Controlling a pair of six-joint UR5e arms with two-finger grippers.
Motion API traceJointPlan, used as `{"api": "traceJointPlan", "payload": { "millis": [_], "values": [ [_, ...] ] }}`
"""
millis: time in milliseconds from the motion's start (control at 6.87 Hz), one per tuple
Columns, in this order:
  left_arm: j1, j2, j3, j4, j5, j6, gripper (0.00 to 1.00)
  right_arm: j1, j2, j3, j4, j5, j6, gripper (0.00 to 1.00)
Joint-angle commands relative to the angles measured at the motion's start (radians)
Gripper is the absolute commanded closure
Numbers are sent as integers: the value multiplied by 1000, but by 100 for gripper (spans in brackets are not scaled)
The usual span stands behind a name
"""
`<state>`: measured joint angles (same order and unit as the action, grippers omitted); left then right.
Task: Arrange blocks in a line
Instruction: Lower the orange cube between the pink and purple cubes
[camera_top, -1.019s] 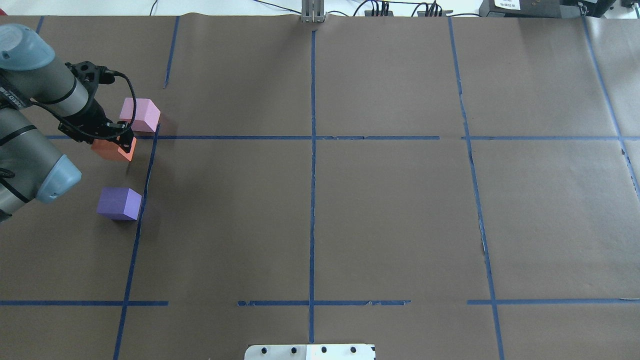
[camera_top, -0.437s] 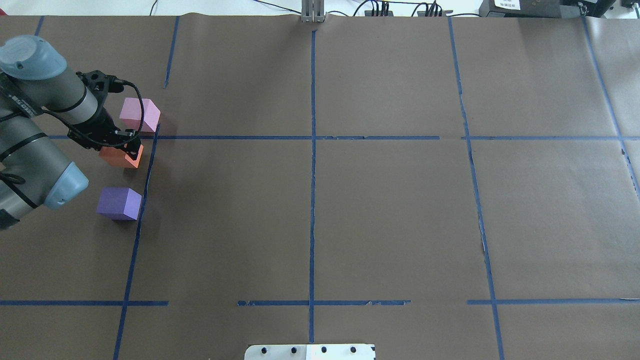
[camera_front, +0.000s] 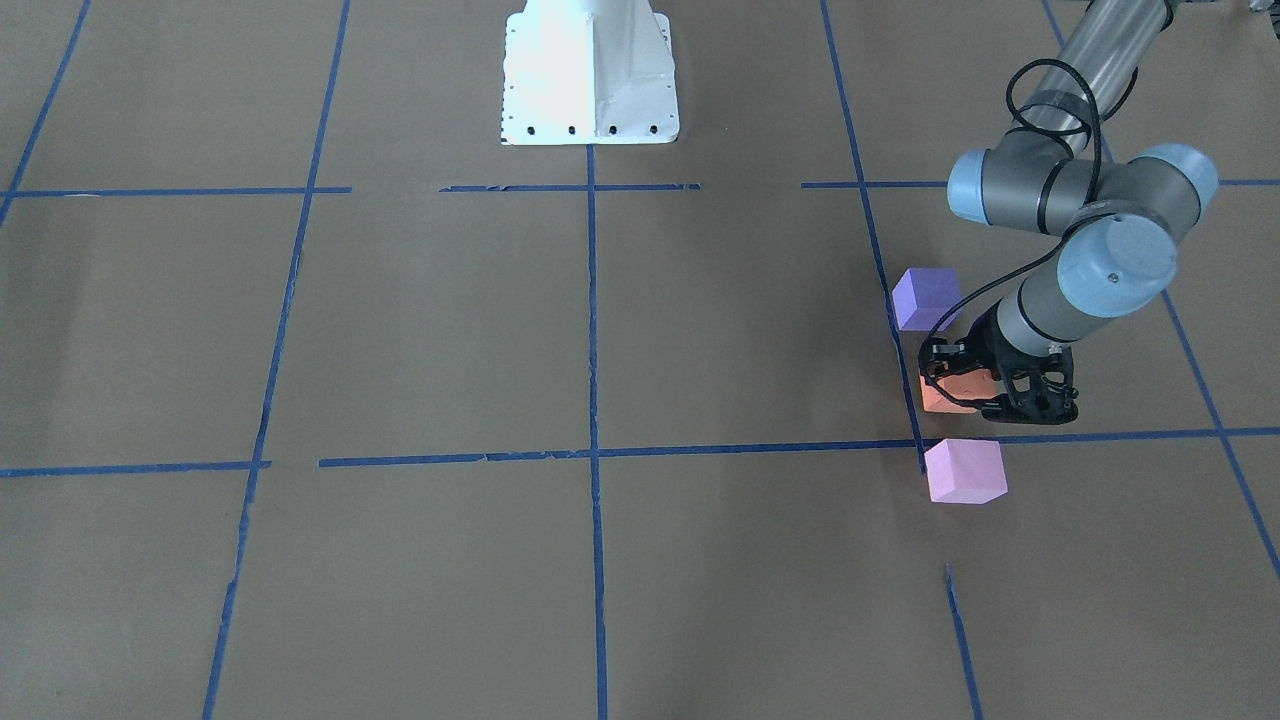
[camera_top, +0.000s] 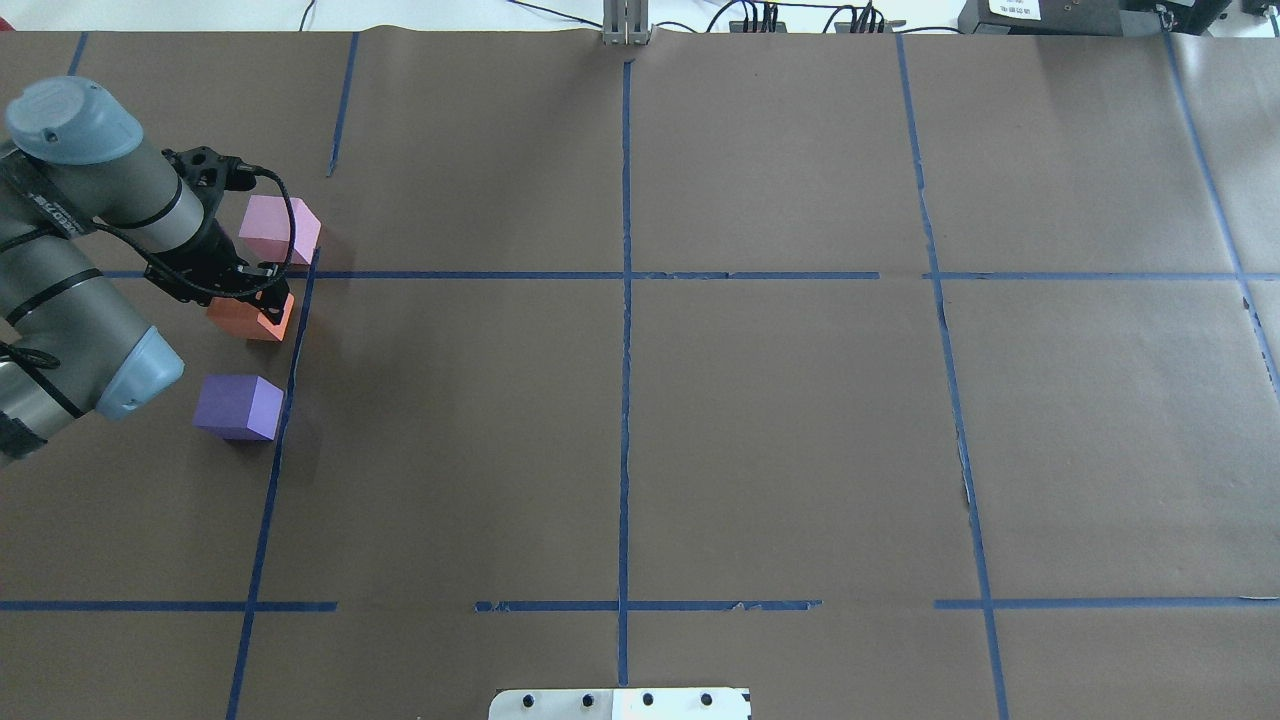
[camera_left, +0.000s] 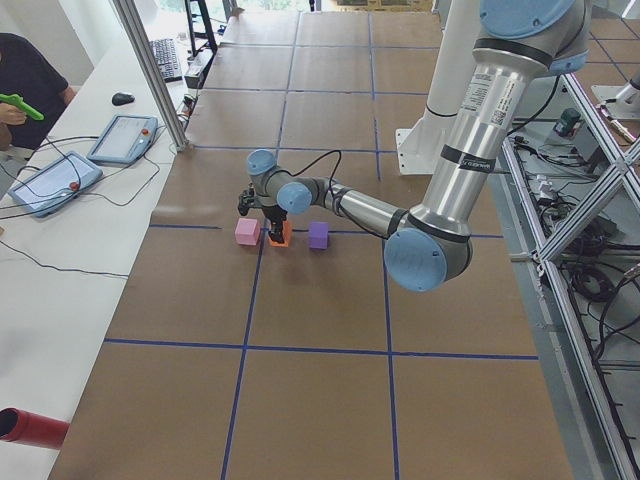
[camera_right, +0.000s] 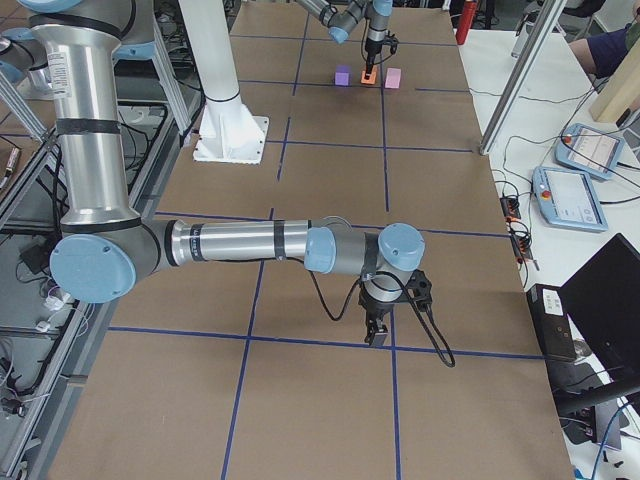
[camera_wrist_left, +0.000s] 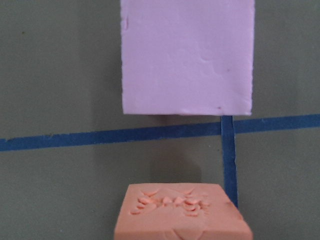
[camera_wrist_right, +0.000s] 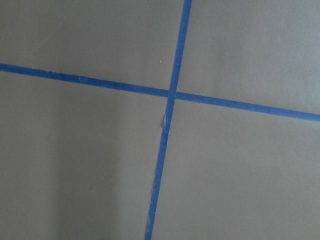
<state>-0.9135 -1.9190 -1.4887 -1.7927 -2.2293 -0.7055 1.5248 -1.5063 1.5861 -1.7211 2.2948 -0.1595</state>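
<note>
My left gripper (camera_top: 258, 297) is shut on the orange block (camera_top: 250, 318), low over the table, next to a blue tape line. The pink-lilac block (camera_top: 280, 228) lies just beyond it and the purple block (camera_top: 238, 406) nearer the robot; the three stand roughly in a row along the tape. In the front-facing view the orange block (camera_front: 948, 393) sits between the purple block (camera_front: 925, 298) and the pink block (camera_front: 965, 470). The left wrist view shows the orange block's dented top (camera_wrist_left: 182, 212) and the pink block (camera_wrist_left: 187, 55). My right gripper (camera_right: 378, 332) shows only in the exterior right view; it is empty, but I cannot tell whether it is open or closed.
Blue tape lines (camera_top: 625, 300) grid the brown paper-covered table. The white robot base (camera_front: 590, 70) stands at the near edge. An operator (camera_left: 25, 85) and tablets (camera_left: 120, 140) are at a side table beyond the far edge.
My left gripper has carried the orange block a little to the right and toward the robot, closer to the tape line. The pink and purple blocks have not moved.
</note>
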Motion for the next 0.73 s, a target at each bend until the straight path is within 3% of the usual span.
{"api": "traceJointPlan", "payload": {
  "millis": [0,583],
  "values": [
    [1,0,13,-14,-18,0,58,0,0,0,0,0,0,0],
    [5,0,33,-40,-26,0,35,0,0,0,0,0,0,0]
  ]
}}
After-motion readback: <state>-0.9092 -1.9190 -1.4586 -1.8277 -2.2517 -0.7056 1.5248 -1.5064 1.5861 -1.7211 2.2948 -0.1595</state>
